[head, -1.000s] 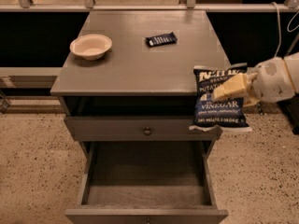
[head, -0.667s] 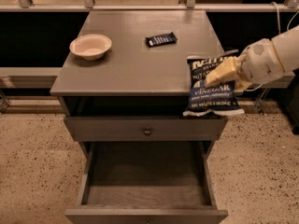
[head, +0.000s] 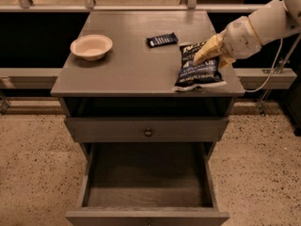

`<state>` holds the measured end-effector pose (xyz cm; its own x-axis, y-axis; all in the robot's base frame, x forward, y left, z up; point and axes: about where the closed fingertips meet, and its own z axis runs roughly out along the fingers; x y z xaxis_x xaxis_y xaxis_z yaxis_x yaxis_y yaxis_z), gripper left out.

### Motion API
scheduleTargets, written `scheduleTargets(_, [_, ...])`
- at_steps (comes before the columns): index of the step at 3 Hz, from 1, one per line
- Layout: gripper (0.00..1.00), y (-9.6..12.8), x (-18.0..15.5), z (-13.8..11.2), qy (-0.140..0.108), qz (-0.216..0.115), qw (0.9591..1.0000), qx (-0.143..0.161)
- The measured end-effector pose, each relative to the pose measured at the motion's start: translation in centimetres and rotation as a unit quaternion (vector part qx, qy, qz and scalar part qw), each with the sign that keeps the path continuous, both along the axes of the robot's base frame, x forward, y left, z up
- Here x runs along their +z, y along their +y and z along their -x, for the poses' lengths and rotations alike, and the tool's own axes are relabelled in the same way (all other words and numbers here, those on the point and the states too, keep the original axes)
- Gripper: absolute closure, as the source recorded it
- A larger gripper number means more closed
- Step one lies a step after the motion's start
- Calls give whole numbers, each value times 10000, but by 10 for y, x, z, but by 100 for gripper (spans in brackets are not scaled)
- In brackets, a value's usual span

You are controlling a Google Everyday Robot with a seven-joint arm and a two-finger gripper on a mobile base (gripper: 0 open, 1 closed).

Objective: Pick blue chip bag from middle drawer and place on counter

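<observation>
— What do we see changed?
— A moment ago the chip bag [head: 200, 72] hung beyond the counter's [head: 131, 65] right edge. Now it hangs over the counter, under the end effector [head: 205, 53].
— And around it?
— Speckled floor [head: 33, 164]. To the left there's a dark wrapper [head: 162, 39] near and a bowl [head: 91, 46] farther off; the drawer [head: 146, 173] stands open below.
— Its grip?
— Clenched on the bag's top end.
</observation>
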<state>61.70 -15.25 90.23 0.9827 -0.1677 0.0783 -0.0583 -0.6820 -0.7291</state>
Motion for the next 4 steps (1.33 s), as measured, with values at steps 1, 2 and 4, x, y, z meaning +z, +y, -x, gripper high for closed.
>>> scheduleTargets(1, [84,-1,-5,-28,251,-74,9991,-340])
scheduleTargets(2, [66,-3,-12,-46,527,-227,9947,-852])
scheduleTargets(4, [19,0,-23,-61,961,-442,9837,-1453])
